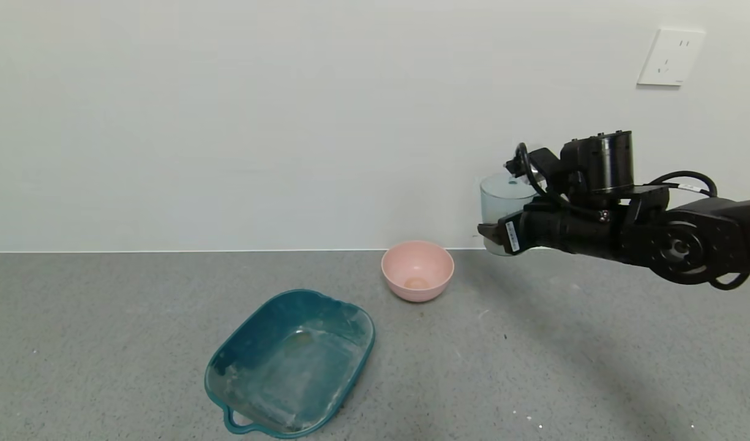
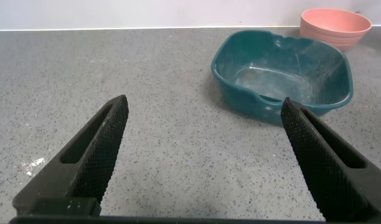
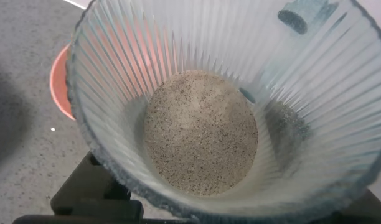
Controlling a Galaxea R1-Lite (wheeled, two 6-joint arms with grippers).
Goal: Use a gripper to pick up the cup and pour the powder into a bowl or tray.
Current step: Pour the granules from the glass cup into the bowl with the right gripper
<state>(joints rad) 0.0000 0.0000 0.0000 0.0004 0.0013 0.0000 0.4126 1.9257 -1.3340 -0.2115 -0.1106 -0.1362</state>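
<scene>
My right gripper (image 1: 494,236) is shut on the ribbed pale blue-green cup (image 1: 503,199) and holds it upright in the air, to the right of and above the pink bowl. In the right wrist view I look down into the cup (image 3: 116,93). Its base shows a speckled beige-grey disc (image 3: 200,134), and I cannot tell whether that is powder or the counter seen through it. The dark teal tray (image 1: 289,367), dusted white inside, lies on the counter at front centre. It also shows in the left wrist view (image 2: 253,102). My left gripper (image 2: 203,102) is open and empty, high over the counter.
A pink bowl (image 1: 417,269) with a small beige spot inside stands behind the tray, close to the wall. It also shows in the left wrist view (image 2: 335,25) and the right wrist view (image 3: 58,81). The grey speckled counter (image 1: 105,337) ends at a white wall.
</scene>
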